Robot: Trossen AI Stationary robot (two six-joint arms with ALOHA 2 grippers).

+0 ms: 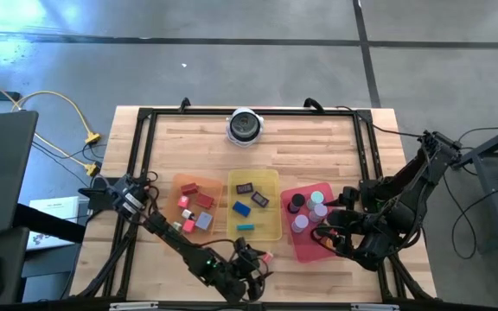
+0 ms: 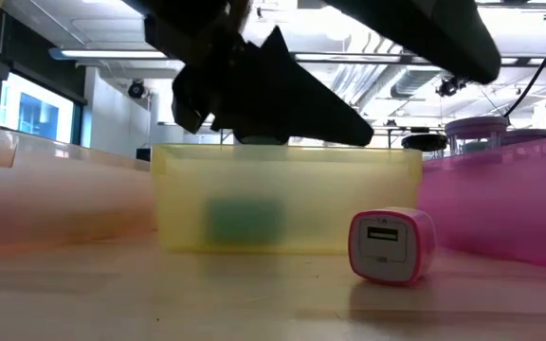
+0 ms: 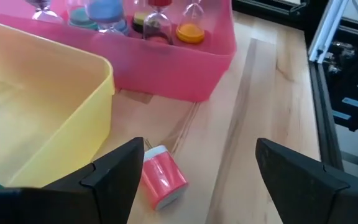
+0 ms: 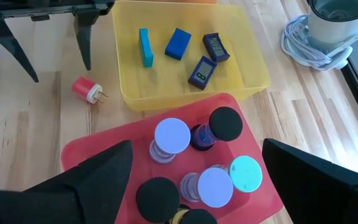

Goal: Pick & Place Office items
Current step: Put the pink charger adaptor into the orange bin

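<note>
The left gripper [image 1: 251, 269] hangs with fingers apart near the table's [image 1: 318, 268] front edge; the pink plug [image 1: 266, 257] lies free on bare wood at its 1 o'clock, just outside the yellow tray [image 1: 275, 231]; the right gripper [image 1: 334, 235], fingers apart, hovers over the red tray's [image 1: 305, 253] sand timers.

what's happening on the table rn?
Sorting run, nearly done. The left gripper hangs open by the table's near edge, at a pink charger plug lying loose on the wood beside the yellow tray; nothing is held yet. The right gripper waits open above the red tray of sand timers. Blue and dark blocks sit in the yellow tray, red and grey bits in the orange tray.
</note>
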